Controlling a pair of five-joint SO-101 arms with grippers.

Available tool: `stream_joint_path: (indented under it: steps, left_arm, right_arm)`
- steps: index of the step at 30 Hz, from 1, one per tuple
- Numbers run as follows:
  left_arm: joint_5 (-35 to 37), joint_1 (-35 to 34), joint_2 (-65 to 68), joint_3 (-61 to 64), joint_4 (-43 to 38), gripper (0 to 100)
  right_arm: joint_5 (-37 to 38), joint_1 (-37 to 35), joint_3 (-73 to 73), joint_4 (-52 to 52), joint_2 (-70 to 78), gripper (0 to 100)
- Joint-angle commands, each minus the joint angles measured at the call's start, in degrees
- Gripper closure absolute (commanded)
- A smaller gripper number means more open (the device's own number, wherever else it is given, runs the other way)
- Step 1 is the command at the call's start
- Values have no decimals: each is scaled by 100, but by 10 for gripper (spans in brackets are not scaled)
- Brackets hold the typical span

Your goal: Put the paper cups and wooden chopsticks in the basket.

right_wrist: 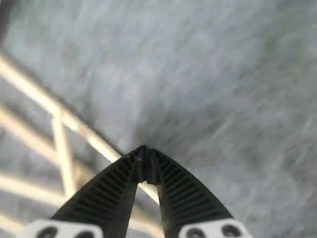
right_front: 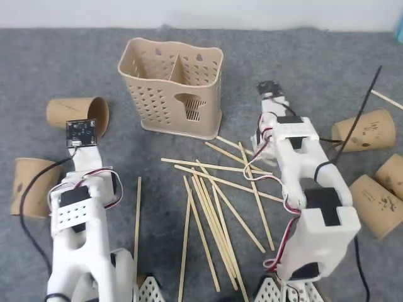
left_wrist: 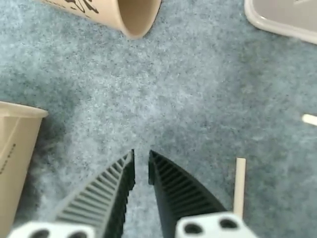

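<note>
Five paper cups (right_front: 78, 116): on their sides on the counter (right_front: 315, 50), two beside the left arm (right_front: 75, 214), three far right, none in yet.
Wooden chopsticks (right_front: 214, 201): strewn and crossing in front of the basket (right_front: 170, 88), likely awkward to single out.
Left tool (left_wrist: 141, 156): narrowly parted, holding nothing, low between two cups.
Right tool (right_wrist: 144, 151): tips pinched together over a chopstick, grip unclear.

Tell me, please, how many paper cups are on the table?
5. Left of the basket: far-left cup, near-left cup. At the right side: far-right cup, edge cup, near-right cup. Others may lie beyond the picture's edge.
</note>
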Motion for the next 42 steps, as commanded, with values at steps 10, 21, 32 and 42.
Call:
stream_joint_path:
  steps: [10,21,32,42]
  left_arm:
    - [-44,-9,-167,22,-141,957]
    - [-44,-9,-167,22,-149,957]
    - [-44,-18,-167,22,-149,957]
    - [-44,-18,-167,22,-149,957]
  right_arm:
    - [738,-189,1582,848,-3090,991]
    - [-2066,-620,2321,-1763,-3284,991]
    - [-2435,-998,2136,-2466,-1622,991]
    - [-2435,-884,1811,-2501,-1464,991]
